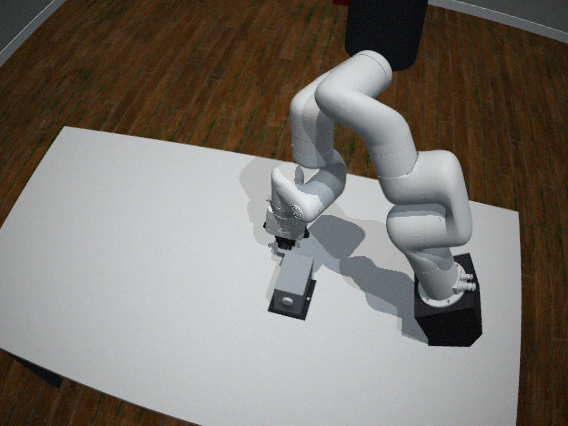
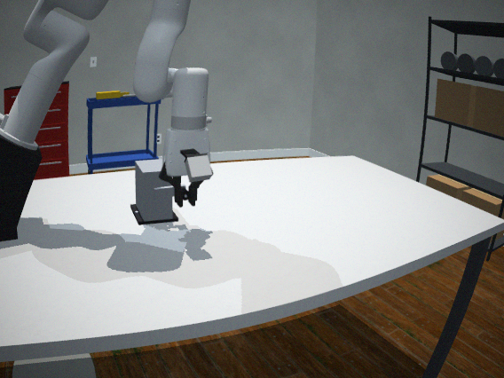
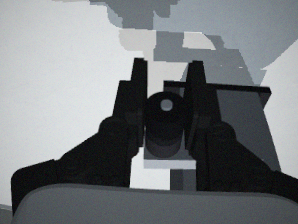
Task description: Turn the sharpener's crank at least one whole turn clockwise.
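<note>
The pencil sharpener (image 1: pixel 293 283) is a grey box on a dark base plate, near the middle of the white table; it also shows in the exterior view (image 2: pixel 153 195). Its dark crank knob (image 3: pixel 164 124) sits between my two black fingers in the wrist view. My gripper (image 3: pixel 166 78) points down at the sharpener's crank end and is shut on the knob. In the exterior view the gripper (image 2: pixel 186 199) hangs low beside the sharpener's right face, close to the table. In the top view the gripper (image 1: pixel 285 243) hides the crank and knob.
The arm's black base block (image 1: pixel 448 307) stands on the table's right side. A black shelf with boxes (image 2: pixel 466 111) stands off the table to the right. A blue cart (image 2: pixel 120 129) and a red drawer cabinet (image 2: pixel 51 129) stand by the far wall.
</note>
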Robot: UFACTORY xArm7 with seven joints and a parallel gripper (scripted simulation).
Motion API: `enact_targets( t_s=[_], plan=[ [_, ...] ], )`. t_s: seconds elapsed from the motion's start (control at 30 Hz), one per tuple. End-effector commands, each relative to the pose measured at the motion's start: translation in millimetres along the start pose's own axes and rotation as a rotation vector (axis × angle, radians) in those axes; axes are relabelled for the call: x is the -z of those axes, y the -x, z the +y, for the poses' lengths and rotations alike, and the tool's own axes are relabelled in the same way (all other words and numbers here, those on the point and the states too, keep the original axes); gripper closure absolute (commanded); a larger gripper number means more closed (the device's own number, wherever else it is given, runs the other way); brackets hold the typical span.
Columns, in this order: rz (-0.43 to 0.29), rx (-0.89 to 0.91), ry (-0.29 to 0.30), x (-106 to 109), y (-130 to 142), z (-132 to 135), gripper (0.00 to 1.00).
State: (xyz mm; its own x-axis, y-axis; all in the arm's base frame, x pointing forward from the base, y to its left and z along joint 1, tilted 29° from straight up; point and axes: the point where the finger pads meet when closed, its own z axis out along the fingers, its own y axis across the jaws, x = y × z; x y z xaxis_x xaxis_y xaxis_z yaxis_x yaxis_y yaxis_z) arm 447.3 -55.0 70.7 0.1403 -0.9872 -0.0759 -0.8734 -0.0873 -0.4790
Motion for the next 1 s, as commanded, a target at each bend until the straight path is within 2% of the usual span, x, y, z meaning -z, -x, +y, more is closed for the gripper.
enact_targets(
  t_s=[0.0,0.53,0.97],
  plan=[
    [0.001,0.000,-0.002,0,-1,-1,1.00],
    [0.001,0.000,-0.002,-9,-1,0,1.00],
    [0.001,0.000,-0.002,-28,-1,6,1.00]
  ],
)
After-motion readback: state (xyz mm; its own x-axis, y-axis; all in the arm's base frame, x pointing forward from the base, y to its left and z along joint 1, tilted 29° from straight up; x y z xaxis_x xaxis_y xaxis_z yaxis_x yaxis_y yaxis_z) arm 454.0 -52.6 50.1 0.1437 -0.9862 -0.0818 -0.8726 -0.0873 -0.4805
